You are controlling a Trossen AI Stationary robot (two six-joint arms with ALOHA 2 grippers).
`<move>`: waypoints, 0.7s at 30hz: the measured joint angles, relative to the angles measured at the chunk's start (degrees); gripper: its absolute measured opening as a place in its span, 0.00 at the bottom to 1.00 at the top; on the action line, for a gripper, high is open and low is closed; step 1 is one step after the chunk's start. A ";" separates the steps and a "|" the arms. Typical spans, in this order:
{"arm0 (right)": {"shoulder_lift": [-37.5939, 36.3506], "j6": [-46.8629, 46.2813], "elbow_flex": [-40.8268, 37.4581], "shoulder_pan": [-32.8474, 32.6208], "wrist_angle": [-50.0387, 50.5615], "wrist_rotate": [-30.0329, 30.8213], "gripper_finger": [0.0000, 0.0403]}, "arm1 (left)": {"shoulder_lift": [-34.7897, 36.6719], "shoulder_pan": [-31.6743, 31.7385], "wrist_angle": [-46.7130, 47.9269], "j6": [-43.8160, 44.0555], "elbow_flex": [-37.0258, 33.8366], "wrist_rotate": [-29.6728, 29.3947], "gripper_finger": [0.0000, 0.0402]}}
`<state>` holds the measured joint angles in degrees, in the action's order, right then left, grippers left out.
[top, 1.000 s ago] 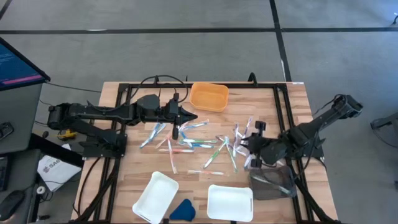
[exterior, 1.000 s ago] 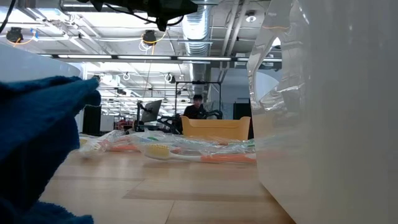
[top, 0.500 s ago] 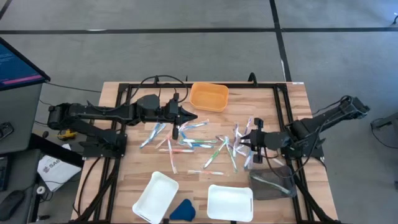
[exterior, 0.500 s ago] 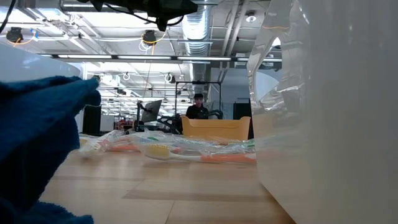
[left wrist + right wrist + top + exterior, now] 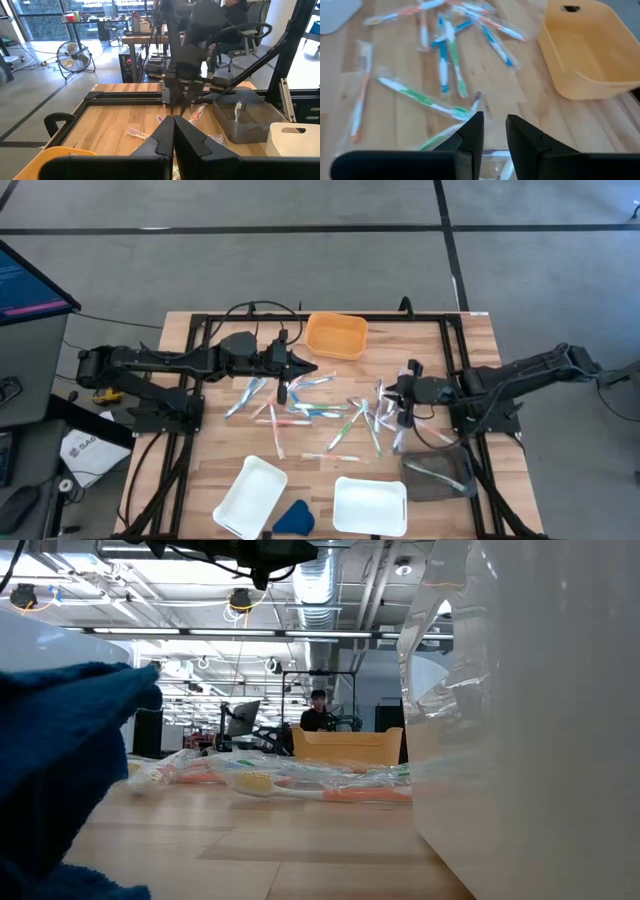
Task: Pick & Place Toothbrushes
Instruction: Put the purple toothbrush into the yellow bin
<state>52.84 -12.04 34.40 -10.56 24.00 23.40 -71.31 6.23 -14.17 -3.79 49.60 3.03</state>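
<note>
A: Item one, the toothbrushes (image 5: 340, 415)?

B: Loose wrapped sticks scattered across the middle of the table (image 5: 200, 470), between the orange bin (image 5: 336, 335) and the two white trays (image 5: 370, 505). One already stands in the grey bin (image 5: 440, 472).

A: Item two, the tools?

B: Right tool (image 5: 404, 397) over the pile's right edge, fingers a narrow gap apart with nothing between them. Left tool (image 5: 303, 368) fully closed, empty, waiting near the orange bin.

A: Risks?

B: Likely these: slick film slipping from a shallow pinch; overlapping brushes dragged along or flicked off the table; a narrow gap straddling two at once.
</note>
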 joint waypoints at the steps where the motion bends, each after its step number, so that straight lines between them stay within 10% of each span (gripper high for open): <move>1: 0.00 -0.37 -0.28 0.79 -0.29 -0.02 0.19 | 0.00 -0.02 0.00 0.00 0.00 -0.02 0.01; 21: 4.60 -15.90 -3.90 6.63 -3.88 0.28 0.19 | 0.00 0.00 -0.04 -0.01 0.00 0.00 0.01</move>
<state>57.43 -27.94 30.50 -3.93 20.12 23.68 -71.31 6.23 -14.22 -3.79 49.60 3.03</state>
